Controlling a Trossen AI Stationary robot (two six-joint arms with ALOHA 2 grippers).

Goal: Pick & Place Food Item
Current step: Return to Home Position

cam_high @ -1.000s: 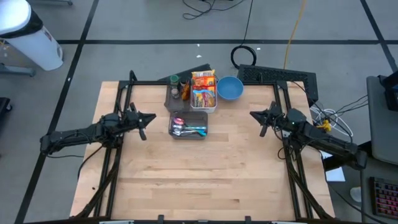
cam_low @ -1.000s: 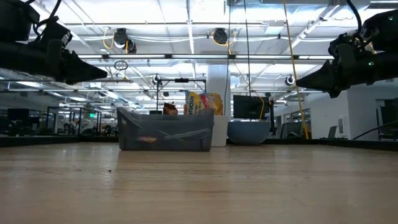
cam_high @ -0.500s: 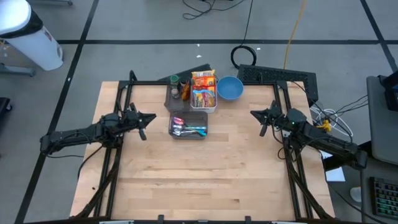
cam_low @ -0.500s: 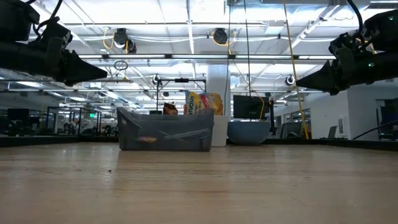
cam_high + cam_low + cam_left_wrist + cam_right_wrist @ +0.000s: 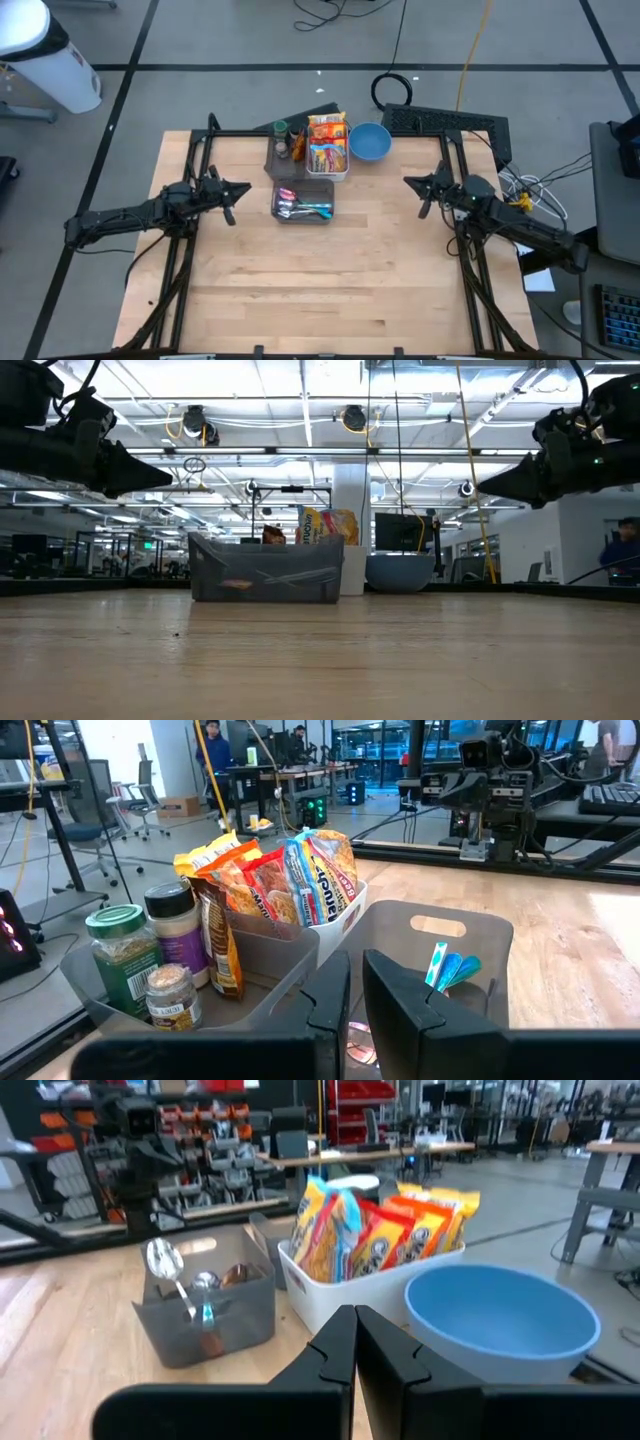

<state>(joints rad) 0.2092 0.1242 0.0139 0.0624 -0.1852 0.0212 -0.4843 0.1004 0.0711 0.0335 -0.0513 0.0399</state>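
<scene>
Several orange and yellow food packets (image 5: 327, 143) stand upright in a white bin (image 5: 330, 1295) at the table's far middle; they also show in the left wrist view (image 5: 290, 885) and the right wrist view (image 5: 380, 1230). A blue bowl (image 5: 370, 141) stands right of the bin. My left gripper (image 5: 247, 188) hovers slightly open and empty above the table, left of the bins; its own wrist view shows it too (image 5: 355, 982). My right gripper (image 5: 404, 182) hovers shut and empty right of them, fingers pointing at the bins (image 5: 354, 1320).
A grey bin with spoons and other cutlery (image 5: 303, 212) stands in front of the white bin. Spice jars (image 5: 125, 960) stand in a grey tray left of the packets. The near half of the wooden table (image 5: 320, 290) is bare. A person (image 5: 622, 540) shows in the room beyond.
My right gripper has gone up a little. A person has come into the low view at the right.
</scene>
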